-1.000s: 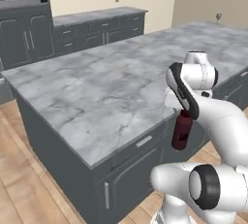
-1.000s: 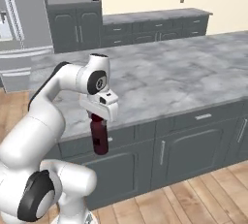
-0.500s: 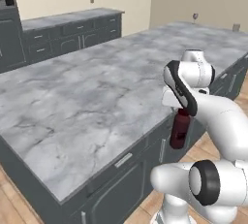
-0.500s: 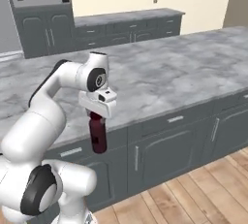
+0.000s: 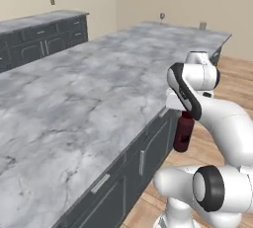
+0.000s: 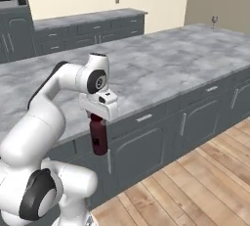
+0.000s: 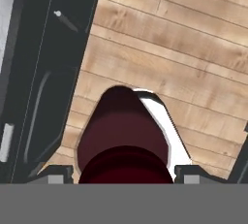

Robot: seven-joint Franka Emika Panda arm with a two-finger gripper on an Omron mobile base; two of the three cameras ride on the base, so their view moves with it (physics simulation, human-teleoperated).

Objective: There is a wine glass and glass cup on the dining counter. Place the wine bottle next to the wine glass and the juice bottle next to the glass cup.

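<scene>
Off the near edge of the surface (image 6: pixel 161 68), arm folded, wrist pointing down. Jaws clamped on juice bottle (image 6: pixel 98 137), hanging upright. Wine glass (image 6: pixel 213 21) far off at 1 o'clock.

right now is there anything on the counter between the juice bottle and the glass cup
Nothing visible. The juice bottle hangs from the gripper beside the dining counter, whose bare marble runs to the far end where the glass cup stands.

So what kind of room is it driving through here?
A kitchen, rendered: a long marble-topped island with dark grey cabinets under it, a wall counter with drawers behind, and wood plank flooring. A wine glass stands at the island's far end.
</scene>
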